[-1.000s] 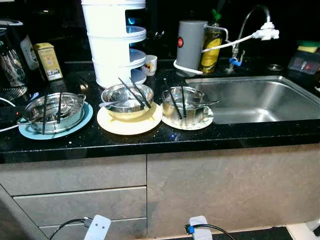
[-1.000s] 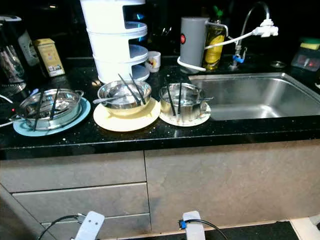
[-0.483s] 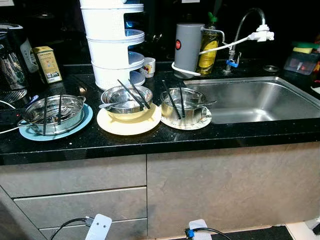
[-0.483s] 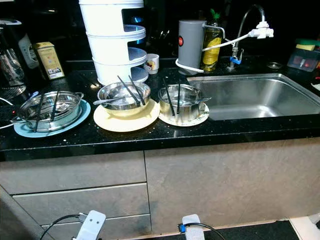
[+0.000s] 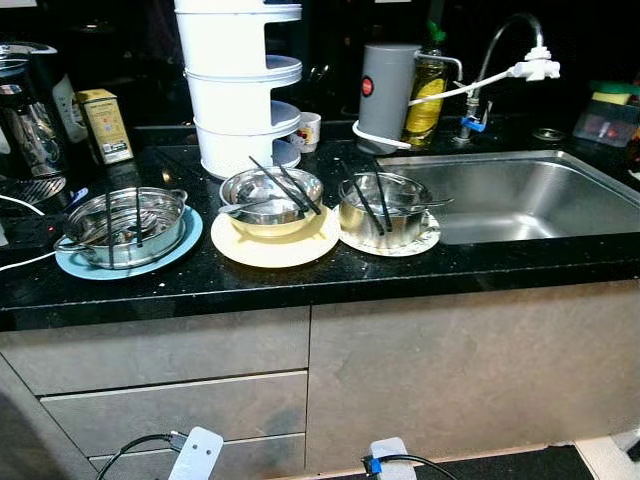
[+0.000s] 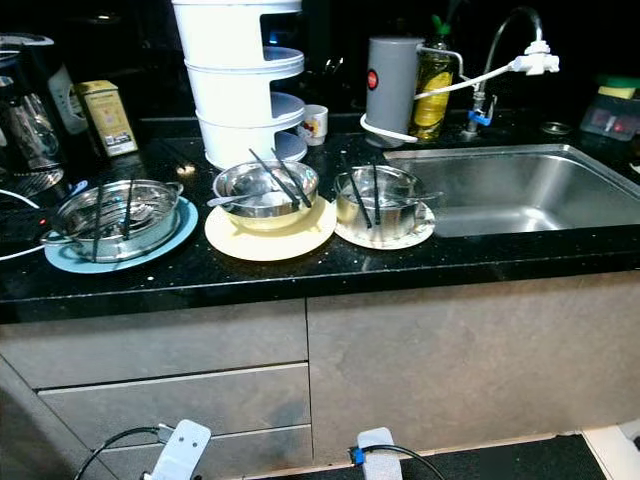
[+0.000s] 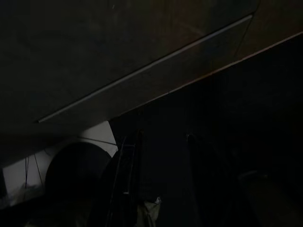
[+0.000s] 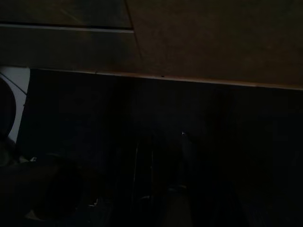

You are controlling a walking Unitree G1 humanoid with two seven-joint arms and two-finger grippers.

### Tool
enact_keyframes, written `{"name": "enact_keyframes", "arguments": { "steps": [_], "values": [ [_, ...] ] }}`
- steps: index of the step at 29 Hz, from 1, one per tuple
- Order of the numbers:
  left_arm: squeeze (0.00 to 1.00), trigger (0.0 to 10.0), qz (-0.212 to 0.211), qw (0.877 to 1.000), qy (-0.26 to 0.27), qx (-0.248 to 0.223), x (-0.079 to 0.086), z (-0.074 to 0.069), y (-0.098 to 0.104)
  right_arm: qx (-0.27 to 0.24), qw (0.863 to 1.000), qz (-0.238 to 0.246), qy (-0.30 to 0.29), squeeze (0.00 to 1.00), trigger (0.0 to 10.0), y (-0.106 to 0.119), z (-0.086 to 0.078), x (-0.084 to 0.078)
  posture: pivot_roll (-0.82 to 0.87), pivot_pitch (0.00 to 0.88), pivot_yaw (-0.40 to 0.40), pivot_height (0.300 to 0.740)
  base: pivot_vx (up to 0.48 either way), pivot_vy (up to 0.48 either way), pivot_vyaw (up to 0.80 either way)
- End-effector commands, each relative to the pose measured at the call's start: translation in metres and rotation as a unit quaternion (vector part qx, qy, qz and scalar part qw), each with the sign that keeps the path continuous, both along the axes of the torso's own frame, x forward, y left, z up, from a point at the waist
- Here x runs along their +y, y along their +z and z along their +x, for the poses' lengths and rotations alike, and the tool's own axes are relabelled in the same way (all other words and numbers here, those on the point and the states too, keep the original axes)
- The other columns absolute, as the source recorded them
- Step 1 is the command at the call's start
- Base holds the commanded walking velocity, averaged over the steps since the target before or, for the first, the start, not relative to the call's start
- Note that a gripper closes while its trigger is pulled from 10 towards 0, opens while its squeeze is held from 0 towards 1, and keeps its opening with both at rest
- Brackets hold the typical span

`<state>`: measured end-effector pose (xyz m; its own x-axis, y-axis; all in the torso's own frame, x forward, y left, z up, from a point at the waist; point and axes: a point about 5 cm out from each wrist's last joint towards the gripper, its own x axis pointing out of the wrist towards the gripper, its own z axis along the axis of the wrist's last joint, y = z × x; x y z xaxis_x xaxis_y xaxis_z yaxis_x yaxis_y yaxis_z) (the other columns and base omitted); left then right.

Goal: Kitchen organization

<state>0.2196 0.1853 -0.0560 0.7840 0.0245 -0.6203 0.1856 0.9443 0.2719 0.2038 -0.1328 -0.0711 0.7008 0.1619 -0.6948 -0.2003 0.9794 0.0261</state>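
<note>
Three bowls (image 5: 272,190) with chopsticks (image 5: 285,186) staged on plates (image 5: 275,246), sink (image 5: 520,195) at 3 o'clock for washing; both arms idle, hand state cannot tell

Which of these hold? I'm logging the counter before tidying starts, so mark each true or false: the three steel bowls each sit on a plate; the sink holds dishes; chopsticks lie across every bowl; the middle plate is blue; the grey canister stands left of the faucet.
1. Each steel bowl sits on a plate. True.
2. The sink holds dishes. False: its basin looks bare.
3. Chopsticks lie across every bowl. True.
4. The middle plate is blue. False: it is yellow; the blue plate is at the left end.
5. The grey canister stands left of the faucet. True.
</note>
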Motion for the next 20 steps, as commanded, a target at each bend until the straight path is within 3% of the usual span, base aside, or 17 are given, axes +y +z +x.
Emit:
{"name": "enact_keyframes", "arguments": {
  "steps": [1, 4, 10, 20],
  "values": [
    [0.00, 10.0, 0.007, 1.000, 0.003, 0.012, 0.0009, 0.0000, -0.0012, 0.007, 1.000, -0.001, -0.003, 0.00, 10.0, -0.0023, -0.0036, -0.0019, -0.03, 0.063, -0.004, 0.740, 0.000, 0.000, 0.00],
    [0.00, 10.0, 0.010, 1.000, -0.005, 0.009, -0.0006, 0.0014, -0.0004, 0.005, 1.000, -0.002, -0.004, 0.00, 10.0, -0.0018, -0.0029, -0.0027, -0.03, 0.063, -0.004, 0.740, 0.000, 0.000, 0.00],
    [0.00, 10.0, -0.005, 1.000, 0.002, 0.002, -0.0038, 0.0003, -0.0006, 0.004, 1.000, -0.003, -0.004, 0.00, 10.0, -0.0013, -0.0020, -0.0040, -0.03, 0.065, -0.005, 0.740, 0.000, -0.454, 0.00],
    [0.00, 10.0, 0.000, 1.000, 0.012, 0.002, -0.0008, -0.0005, -0.0009, 0.004, 1.000, -0.004, -0.004, 0.00, 10.0, -0.0013, -0.0019, -0.0045, -0.03, 0.065, -0.007, 0.740, 0.000, 0.000, 0.00]
  ]
}}
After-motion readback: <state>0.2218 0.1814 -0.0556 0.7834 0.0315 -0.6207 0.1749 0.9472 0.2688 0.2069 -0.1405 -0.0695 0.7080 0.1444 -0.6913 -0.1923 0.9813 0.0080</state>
